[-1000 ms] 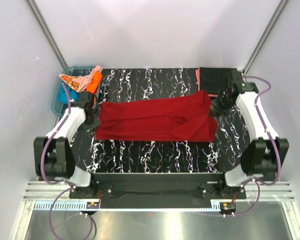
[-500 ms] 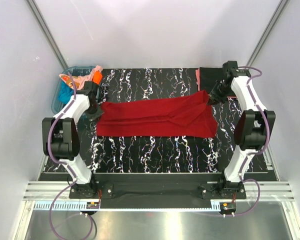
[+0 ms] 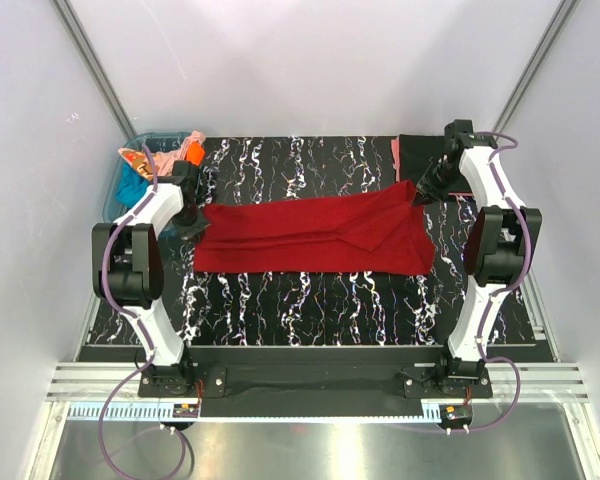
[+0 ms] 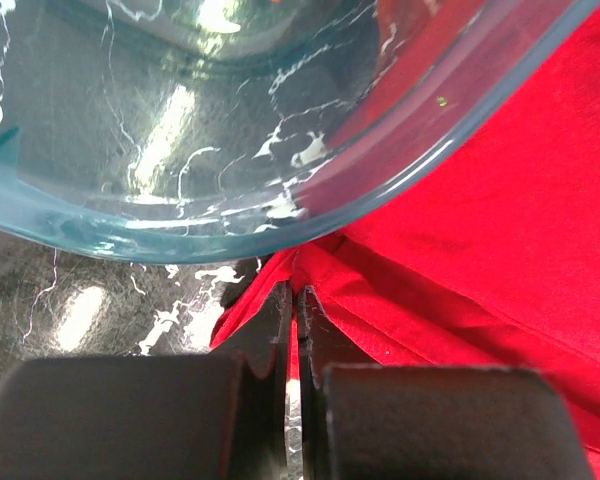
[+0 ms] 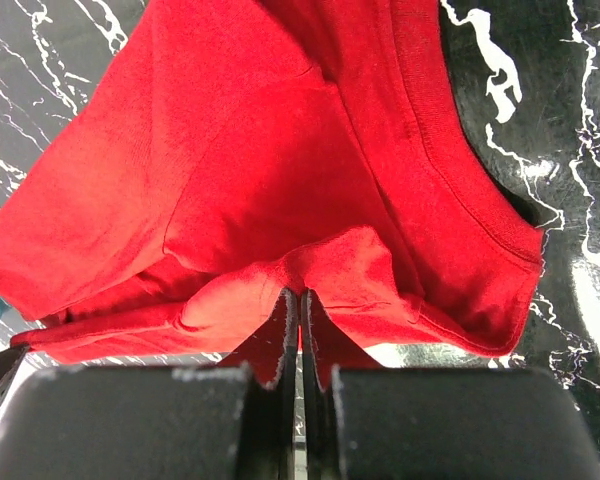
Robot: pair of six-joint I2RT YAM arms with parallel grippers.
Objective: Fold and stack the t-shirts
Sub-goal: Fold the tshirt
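The dark red t-shirt [image 3: 310, 235] lies spread over the middle of the table [image 3: 310, 310], drawn out into a long flat band between the two arms. Its long axis runs from the left edge to the right edge, with the right end turned a little toward the far edge. The left gripper [image 4: 292, 295] is closed on the left end of the cloth, just beside the wall of the blue tub [image 3: 115, 200] at the far left corner. The right gripper [image 5: 300, 300] is also closed, and a bunched fold of red cloth is pinched between its tips at the far right end of the shirt, close to the folded black t-shirt [image 3: 425, 155] in the far right corner. The right wrist view shows a stitched band along one edge (I cannot tell if it is the hem or the neck), so I cannot say for sure which end is the top of the shirt; a folded flap that looks like a sleeve lies near the right end. I judge the cloth as light, soft and without any stiffness: it will sag and wrinkle wherever it is not held, and it will not slip easily from a firm pinch. The best places to hold it are the corners and the sewn edges, as these are thicker, and both ends should be kept under light tension so the fold comes out straight
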